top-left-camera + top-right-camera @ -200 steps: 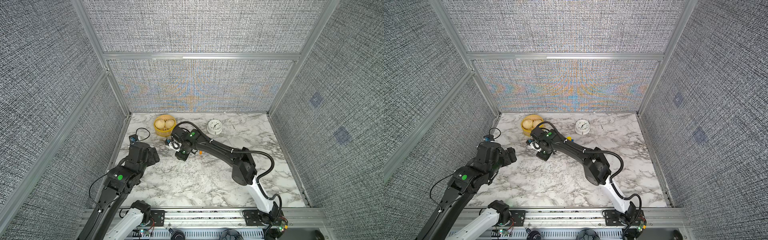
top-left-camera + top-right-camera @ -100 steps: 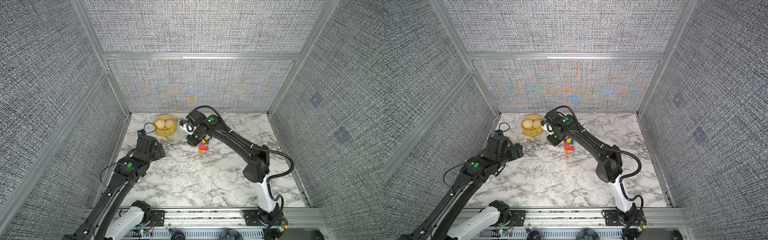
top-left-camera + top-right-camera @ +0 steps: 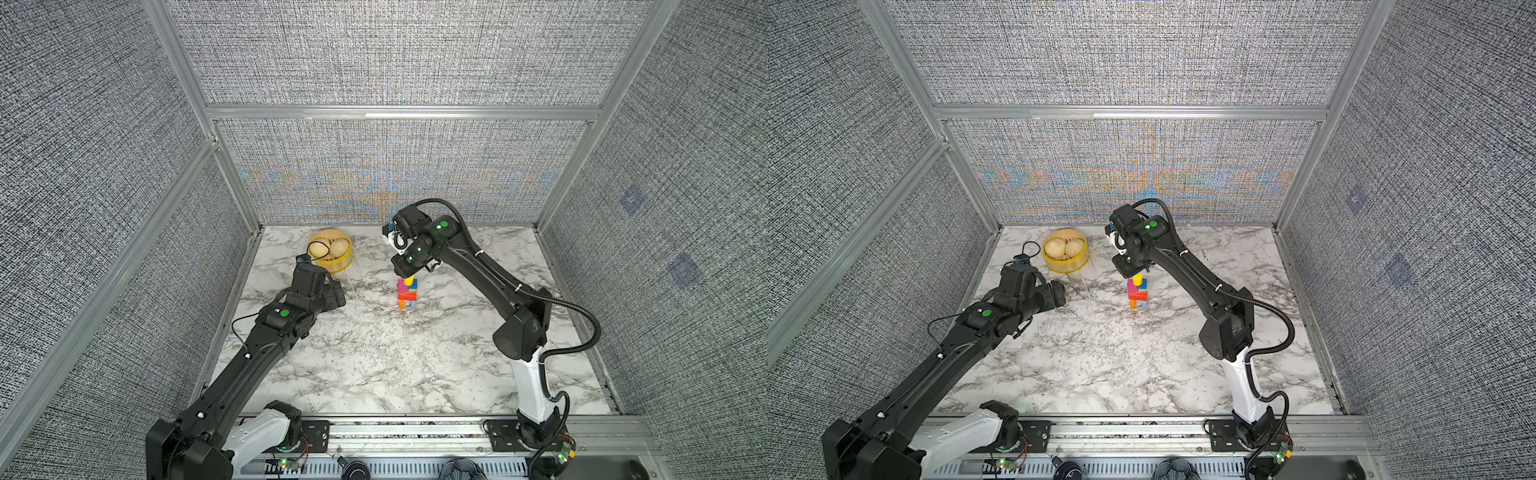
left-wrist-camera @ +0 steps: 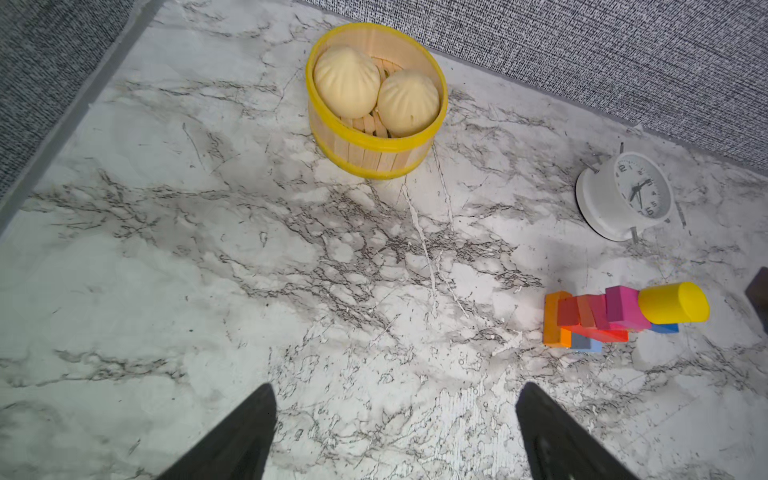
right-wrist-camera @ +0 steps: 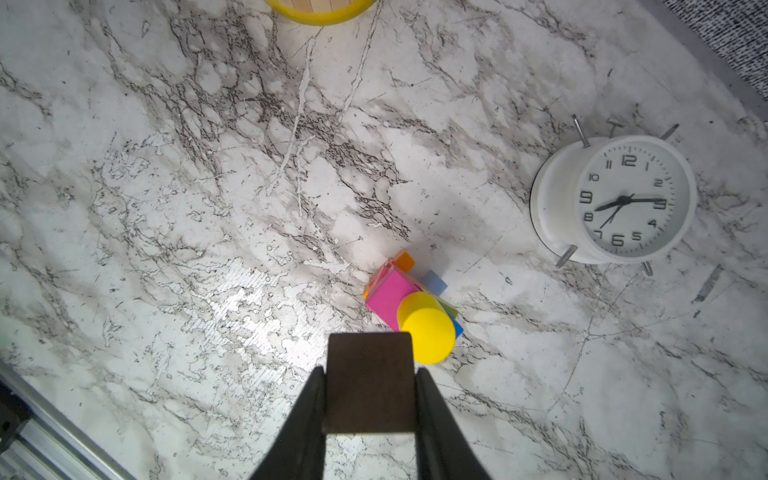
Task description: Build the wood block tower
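Although the tower (image 3: 407,294) already stands on the desk (image 3: 374,353), toward the back and near the middle, it does not yet have its cap. From the bottom I can tell an orange leg (image 4: 555,318) and a light-blue leg (image 4: 586,343), then red and orange bricks (image 4: 582,309) lying a little crooked. Above them are a pink cube (image 5: 388,299) beside a blue cube (image 3: 413,284), and on top a yellow cylinder (image 5: 426,326) standing upright.

The right jaws are closed narrowly on the dark brown piece (image 5: 369,382), one jaw on each side of it, and they hang above the tower. In the right wrist view the piece appears just beside the cylinder's top, not centred over it, and I judge that it does not touch.

The left jaws stand wide apart and hold nothing, over bare marble near the steamer basket (image 4: 374,153), well to the side of the tower. The white clock (image 5: 615,199) stands apart from the tower. I see no other loose block in these views.

So I judge the work nearly finished. What remains is to centre the brown piece, lower it onto the stack and let go without pushing the crooked bricks.
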